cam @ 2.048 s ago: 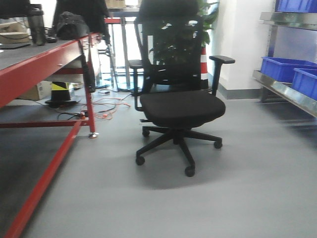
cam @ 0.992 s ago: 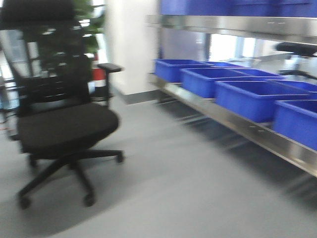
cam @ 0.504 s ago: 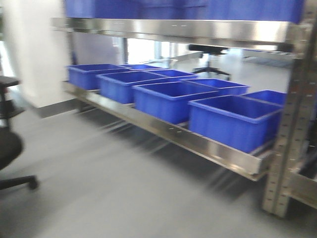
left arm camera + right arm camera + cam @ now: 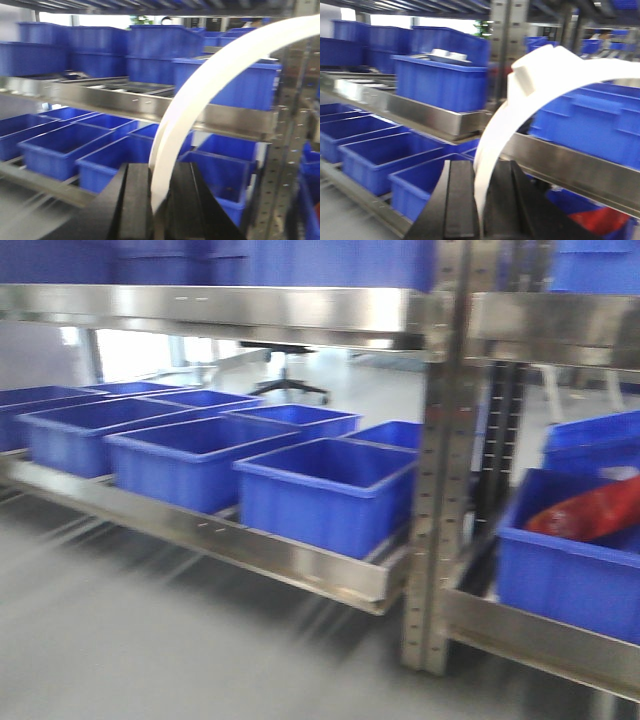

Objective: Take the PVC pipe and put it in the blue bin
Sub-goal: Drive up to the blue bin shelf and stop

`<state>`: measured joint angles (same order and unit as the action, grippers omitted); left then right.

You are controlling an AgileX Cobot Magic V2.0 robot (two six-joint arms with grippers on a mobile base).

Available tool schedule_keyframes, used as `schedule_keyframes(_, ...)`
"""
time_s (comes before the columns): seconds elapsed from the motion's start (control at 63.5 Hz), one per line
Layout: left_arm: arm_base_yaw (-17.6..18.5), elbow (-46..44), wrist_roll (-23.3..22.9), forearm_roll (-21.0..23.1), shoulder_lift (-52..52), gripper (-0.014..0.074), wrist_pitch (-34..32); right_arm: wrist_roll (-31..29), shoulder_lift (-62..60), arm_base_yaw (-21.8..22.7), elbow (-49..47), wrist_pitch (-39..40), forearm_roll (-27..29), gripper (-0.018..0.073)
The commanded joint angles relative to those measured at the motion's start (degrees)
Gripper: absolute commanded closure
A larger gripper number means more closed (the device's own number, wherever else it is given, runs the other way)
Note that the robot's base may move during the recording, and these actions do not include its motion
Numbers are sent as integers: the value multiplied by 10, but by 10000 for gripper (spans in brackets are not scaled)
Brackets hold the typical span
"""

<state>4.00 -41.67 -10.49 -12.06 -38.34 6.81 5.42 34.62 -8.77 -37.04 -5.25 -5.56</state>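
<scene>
Blue bins (image 4: 325, 495) line the steel shelf (image 4: 300, 565). My left tool (image 4: 159, 172) is closed tight on a pipe (image 4: 200, 90) arcing to the upper right; my right tool (image 4: 479, 169) pinches a second pipe (image 4: 545, 82) likewise.

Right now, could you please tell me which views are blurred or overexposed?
Front-facing view: motion blur streaks the floor and softens the blue bins. Left wrist view: the left PVC pipe is near-lens, soft, washed white. Right wrist view: the right PVC pipe likewise.
</scene>
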Motion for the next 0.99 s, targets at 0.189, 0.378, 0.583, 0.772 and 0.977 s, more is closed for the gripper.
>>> schedule_keyframes(0.189,-2,-1,0,-1,3,707,-18,-3,-3,1,0,14,-4,715)
schedule_keyframes(0.378,-2,-1,0,-1,3,707,-18,-3,-3,1,0,14,-4,715)
schedule_keyframes(0.583,-2,-1,0,-1,3,707,-18,-3,-3,1,0,14,-4,715)
schedule_keyframes(0.772,-2,-1,0,-1,3,707,-18,-3,-3,1,0,14,-4,715)
schedule_keyframes(0.977,-2,-1,0,-1,3,707,-18,-3,-3,1,0,14,-4,715)
